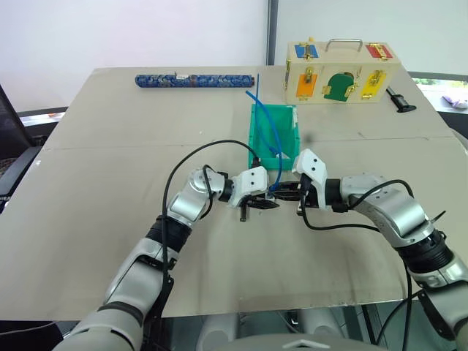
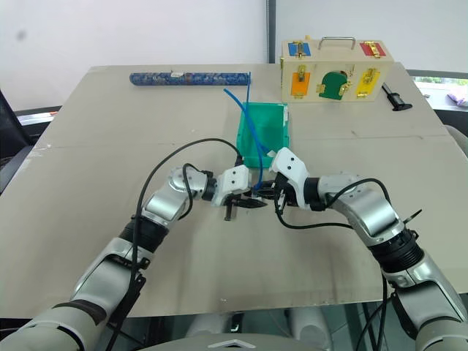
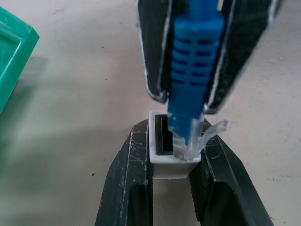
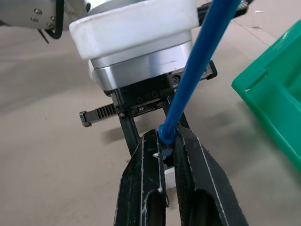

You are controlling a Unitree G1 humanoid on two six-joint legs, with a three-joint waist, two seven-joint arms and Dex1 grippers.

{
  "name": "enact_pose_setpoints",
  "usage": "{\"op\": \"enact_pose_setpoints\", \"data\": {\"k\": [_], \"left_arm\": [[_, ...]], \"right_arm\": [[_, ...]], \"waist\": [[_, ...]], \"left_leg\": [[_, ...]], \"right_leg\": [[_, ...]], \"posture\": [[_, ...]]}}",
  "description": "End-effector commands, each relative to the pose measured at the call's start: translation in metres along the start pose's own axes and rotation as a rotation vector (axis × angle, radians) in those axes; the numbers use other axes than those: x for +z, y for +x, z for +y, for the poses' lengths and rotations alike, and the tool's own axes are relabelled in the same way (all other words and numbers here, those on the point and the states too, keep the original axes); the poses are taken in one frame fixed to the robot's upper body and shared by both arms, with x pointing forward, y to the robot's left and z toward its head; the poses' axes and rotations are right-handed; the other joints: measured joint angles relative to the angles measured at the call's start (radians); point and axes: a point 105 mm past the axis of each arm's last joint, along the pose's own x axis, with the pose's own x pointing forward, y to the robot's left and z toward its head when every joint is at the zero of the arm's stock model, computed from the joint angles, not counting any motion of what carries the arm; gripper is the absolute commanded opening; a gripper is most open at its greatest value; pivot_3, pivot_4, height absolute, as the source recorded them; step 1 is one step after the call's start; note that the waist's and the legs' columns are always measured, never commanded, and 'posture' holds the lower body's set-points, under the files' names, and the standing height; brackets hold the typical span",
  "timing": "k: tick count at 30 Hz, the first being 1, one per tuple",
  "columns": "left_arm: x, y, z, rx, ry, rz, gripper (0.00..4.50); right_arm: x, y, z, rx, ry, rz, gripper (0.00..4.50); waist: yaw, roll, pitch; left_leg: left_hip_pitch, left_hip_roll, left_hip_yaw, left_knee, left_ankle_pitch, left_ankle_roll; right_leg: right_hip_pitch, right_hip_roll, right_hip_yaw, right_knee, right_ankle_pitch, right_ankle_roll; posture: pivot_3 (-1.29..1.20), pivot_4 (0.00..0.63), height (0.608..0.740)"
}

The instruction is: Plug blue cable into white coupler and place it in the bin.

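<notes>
at the centre of the frame, just below the near end of the small teal-green plastic bin (image 1: 273, 131), the two claws meet tip to tip above the beige counter (image 1: 110, 190). left claw (image 3: 171, 160): clamped on the tiny white plastic coupler (image 3: 165, 162), socket facing the other arm. right claw (image 4: 165, 155): pinched together on the thin bright-blue cable (image 4: 200, 61) just behind its clear plug (image 3: 190, 141), which sits at the socket mouth, not yet entered. the cable's slack arcs up over the bin towards the upper middle. judged step: insertion; it should go best with plug and socket held on one line, latch tab free, pushed straight without twisting. room: the counter is bare around the claws; the bin's near wall stands close above them, and the long dark-blue patterned rod (image 1: 194, 80) and pale wooden latch box (image 1: 341, 72) lie well apart along the top edge.
</notes>
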Motion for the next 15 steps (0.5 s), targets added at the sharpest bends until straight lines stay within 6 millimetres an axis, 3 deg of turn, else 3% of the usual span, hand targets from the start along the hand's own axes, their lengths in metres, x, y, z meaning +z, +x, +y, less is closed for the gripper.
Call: {"op": "enact_pose_setpoints", "data": {"k": [1,15], "left_arm": [[0.0014,0.0025,-0.0013,-0.025,0.034,0.016,0.41],[0.0014,0.0036,-0.0015,-0.024,0.036,0.014,0.41]], "right_arm": [[-0.0049,0.0012,-0.0029,0.003,-0.041,0.041,0.00],[-0.0082,-0.0057,-0.0127,0.034,-0.078,0.108,0.00]], "waist": [[0.000,0.000,0.000],[0.000,0.000,0.000]], "left_leg": [[0.000,0.000,0.000,0.000,0.000,0.000],[0.002,0.000,0.000,0.001,0.000,0.000]], "right_leg": [[0.000,0.000,0.000,0.001,0.000,0.000],[0.001,0.000,0.000,0.003,0.000,0.000]], "posture": [[0.00,0.150,0.740],[0.00,0.150,0.740]]}}
